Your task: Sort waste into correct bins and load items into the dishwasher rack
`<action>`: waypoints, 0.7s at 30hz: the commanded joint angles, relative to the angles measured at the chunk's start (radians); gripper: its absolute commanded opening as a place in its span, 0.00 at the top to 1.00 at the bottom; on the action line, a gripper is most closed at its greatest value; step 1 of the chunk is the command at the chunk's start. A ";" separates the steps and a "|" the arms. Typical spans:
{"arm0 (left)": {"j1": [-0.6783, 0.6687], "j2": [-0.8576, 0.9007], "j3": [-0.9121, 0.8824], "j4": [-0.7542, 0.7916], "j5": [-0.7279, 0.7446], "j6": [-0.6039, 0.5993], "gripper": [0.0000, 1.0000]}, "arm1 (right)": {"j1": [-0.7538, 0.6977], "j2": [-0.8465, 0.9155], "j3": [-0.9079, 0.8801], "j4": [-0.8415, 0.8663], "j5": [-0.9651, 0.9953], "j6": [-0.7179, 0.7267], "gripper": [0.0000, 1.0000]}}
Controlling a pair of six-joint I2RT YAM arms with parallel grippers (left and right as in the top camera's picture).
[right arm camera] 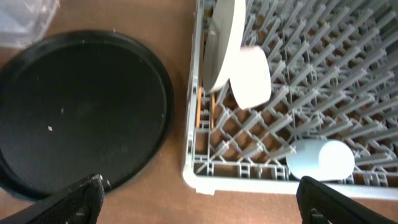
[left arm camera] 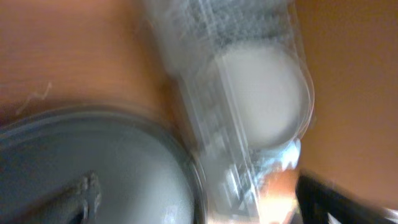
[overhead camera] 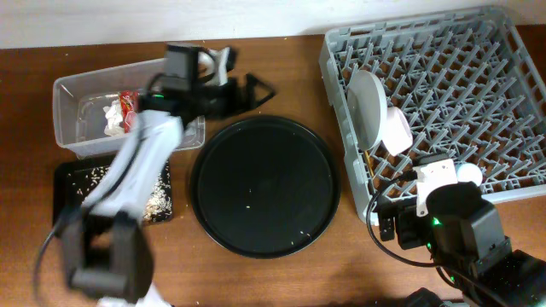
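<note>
The clear tub (overhead camera: 70, 92) at the back left holds the red wrapper (overhead camera: 129, 102) and the white tissue (overhead camera: 113, 120). The shallow black tray (overhead camera: 66, 183) holds rice scraps (overhead camera: 156, 203). No carrot piece shows. The grey rack (overhead camera: 503, 51) holds the plate (overhead camera: 367, 104), white bowl (overhead camera: 397, 130), light-blue cup (overhead camera: 468, 175) and chopsticks (overhead camera: 365, 164). My left gripper (overhead camera: 247, 85) is open and empty by the tub's right end; its wrist view (left arm camera: 208, 202) is blurred. My right gripper (right arm camera: 202, 205) is open and empty over the rack's near-left corner (right arm camera: 205, 177).
The large round black tray (overhead camera: 264, 186) lies between the bins and the rack, with a few crumbs on it; it also shows in the right wrist view (right arm camera: 81, 106). My left arm stretches over the black tray and the tub.
</note>
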State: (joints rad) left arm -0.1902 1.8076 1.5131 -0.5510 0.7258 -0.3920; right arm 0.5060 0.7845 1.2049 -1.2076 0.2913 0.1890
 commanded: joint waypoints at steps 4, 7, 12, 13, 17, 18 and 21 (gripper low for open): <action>0.051 -0.478 0.075 -0.533 -0.841 0.348 0.01 | 0.004 -0.003 0.004 0.000 0.005 0.014 0.02; 0.056 -0.592 0.075 -0.550 -0.895 0.348 0.01 | 0.004 -0.003 0.004 0.000 0.005 0.014 0.02; 0.056 -0.665 0.075 -0.550 -0.895 0.348 0.01 | 0.004 -0.003 0.003 0.000 0.005 0.014 0.02; 0.056 -0.665 0.075 -0.550 -0.895 0.348 0.01 | 0.004 -0.005 0.003 0.000 0.005 0.014 0.02; 0.056 -0.663 0.075 -0.550 -0.895 0.348 0.01 | -0.083 -0.113 -0.042 0.108 0.112 -0.026 0.02; 0.056 -0.663 0.075 -0.550 -0.895 0.348 0.01 | -0.145 -0.176 -0.105 0.208 0.109 -0.026 0.02; 0.056 -0.663 0.075 -0.550 -0.895 0.348 0.01 | -0.234 -0.420 -0.412 0.506 0.078 -0.026 0.02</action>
State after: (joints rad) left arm -0.1371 1.1500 1.5879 -1.1034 -0.1581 -0.0597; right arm 0.3145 0.5064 0.9817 -0.7940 0.3698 0.1692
